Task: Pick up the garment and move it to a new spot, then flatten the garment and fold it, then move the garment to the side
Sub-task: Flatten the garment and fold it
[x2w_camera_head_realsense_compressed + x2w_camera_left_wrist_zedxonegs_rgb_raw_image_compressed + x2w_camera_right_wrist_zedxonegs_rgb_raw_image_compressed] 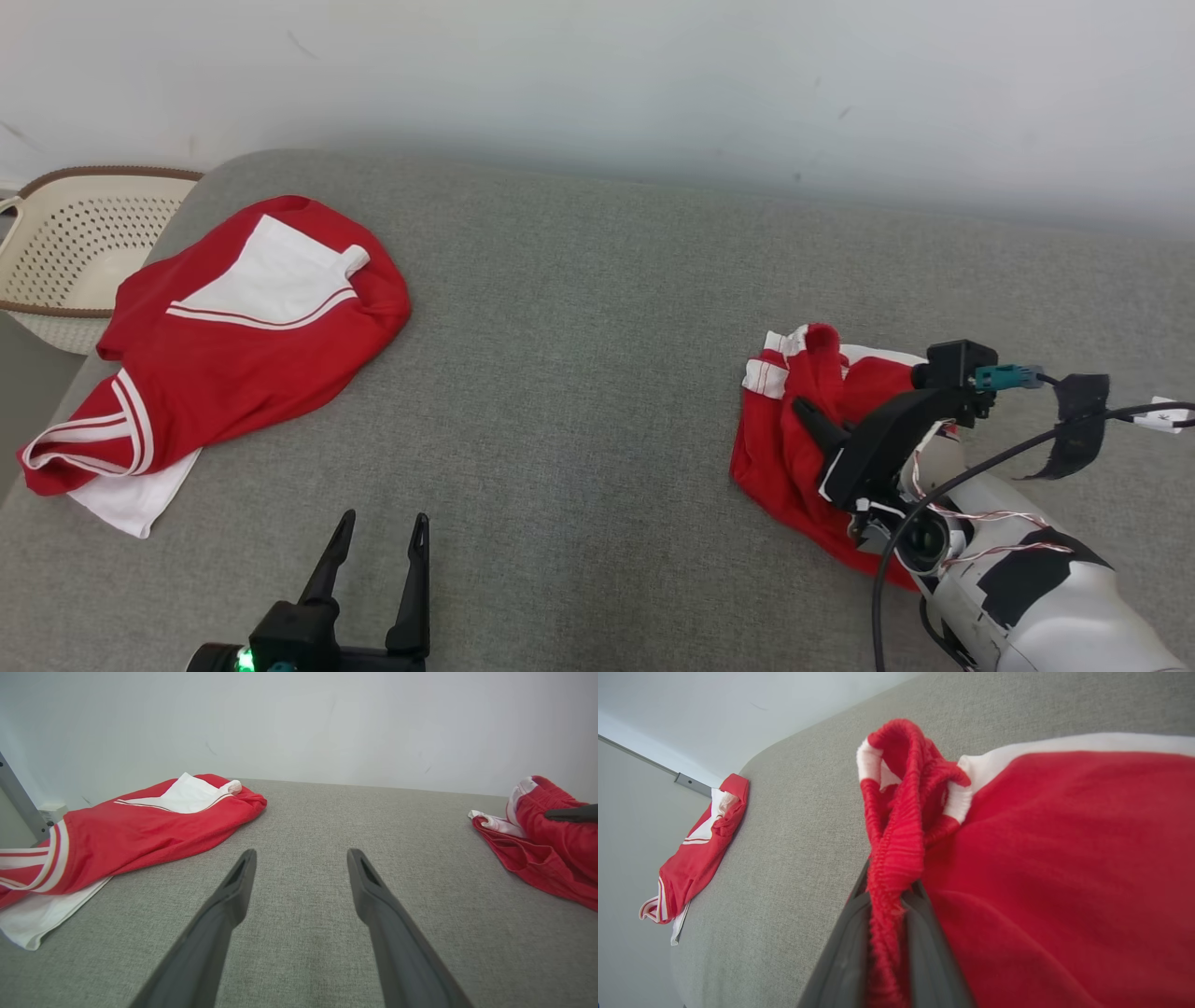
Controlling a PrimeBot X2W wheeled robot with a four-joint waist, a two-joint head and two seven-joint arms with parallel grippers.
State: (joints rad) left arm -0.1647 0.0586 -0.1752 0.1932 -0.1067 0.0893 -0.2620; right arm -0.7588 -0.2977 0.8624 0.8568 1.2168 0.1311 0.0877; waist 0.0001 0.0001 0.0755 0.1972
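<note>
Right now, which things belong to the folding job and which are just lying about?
Job: red shorts, pinched at the waistband by the right gripper; left gripper, open and free.
Lying about: red-and-white jersey; cream basket.

The garment [784, 448] on the right is red, with white bands crossed by thin red lines. The second garment [233, 355], far left, is red with a white panel and white stripes. The counter [579, 373] is flecked grey. The basket [75, 252] is cream, perforated and brown-rimmed.
</note>
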